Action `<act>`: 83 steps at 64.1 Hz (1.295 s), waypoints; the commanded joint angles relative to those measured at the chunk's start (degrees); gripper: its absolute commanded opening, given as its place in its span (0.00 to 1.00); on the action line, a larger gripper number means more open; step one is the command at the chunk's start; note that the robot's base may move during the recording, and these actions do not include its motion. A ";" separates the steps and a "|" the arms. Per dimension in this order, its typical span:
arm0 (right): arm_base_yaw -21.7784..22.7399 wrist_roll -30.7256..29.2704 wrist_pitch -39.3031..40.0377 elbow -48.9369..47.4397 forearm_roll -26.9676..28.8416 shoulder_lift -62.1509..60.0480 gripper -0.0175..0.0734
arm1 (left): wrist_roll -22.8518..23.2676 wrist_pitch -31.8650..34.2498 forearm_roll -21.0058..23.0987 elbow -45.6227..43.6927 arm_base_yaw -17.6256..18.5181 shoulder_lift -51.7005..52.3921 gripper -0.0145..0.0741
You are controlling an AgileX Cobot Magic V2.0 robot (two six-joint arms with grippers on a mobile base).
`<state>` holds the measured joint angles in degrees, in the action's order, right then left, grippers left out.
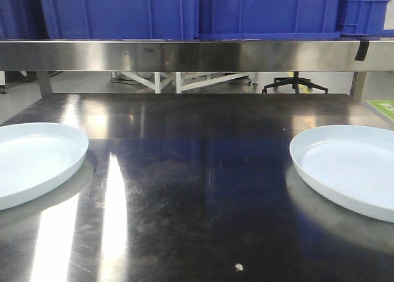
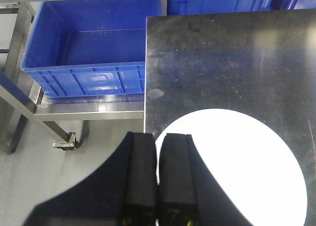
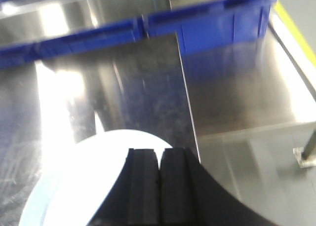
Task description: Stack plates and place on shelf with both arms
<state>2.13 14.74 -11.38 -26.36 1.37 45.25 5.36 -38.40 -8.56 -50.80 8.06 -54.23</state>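
Currently both plates lie flat on the steel table (image 1: pixel 197 171), well apart: left plate (image 1: pixel 31 162) at the left edge of the front view, right plate (image 1: pixel 354 168) at the right edge. They are not stacked, and neither is on the shelf (image 1: pixel 197 54), which carries blue bins (image 1: pixel 123 11).

Left gripper (image 2: pixel 158 137): fingers pressed together, nothing between them, poised over the outer rim of its plate. Right gripper (image 3: pixel 159 152): likewise closed and empty, over the outer rim of its plate. Both are still well above the plates.

Step in hand, as judged: first pickup, to bring one plate onto the other.

Recommendations:
- Open the jaws fully before descending; closed as they are, they would only strike the rim.
- The rim is low and the glaze glossy, so slip is the main risk. Take the rim from outside, one finger under the lip and one above, at a shallow angle.
- Lift level and clear of the steel.
- Set it down centred on the other plate, with the second arm steadying.
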 commanded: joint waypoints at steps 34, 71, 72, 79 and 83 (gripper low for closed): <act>0.35 -1.60 -7.40 -5.78 0.11 9.16 0.66 | 0.45 3.66 -0.35 -2.04 0.22 -0.87 0.35; 0.35 -1.61 -7.14 -5.78 0.07 10.14 0.79 | 2.40 6.76 3.68 -0.22 0.11 -18.44 0.71; 0.35 -1.61 -7.14 -5.78 0.07 10.14 0.79 | 2.40 6.90 3.68 -0.22 0.11 -18.58 0.71; 0.35 -1.61 -7.14 -5.78 0.07 10.14 0.79 | 2.40 6.80 3.68 -0.22 -0.22 -19.45 0.71; 0.35 -1.61 -7.14 -5.78 0.07 10.14 0.79 | 2.91 6.14 3.82 -0.22 -0.65 -19.86 0.71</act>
<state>2.13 13.73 -22.44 -29.99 1.58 55.96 7.05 -34.59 -4.88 -49.54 7.94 -74.95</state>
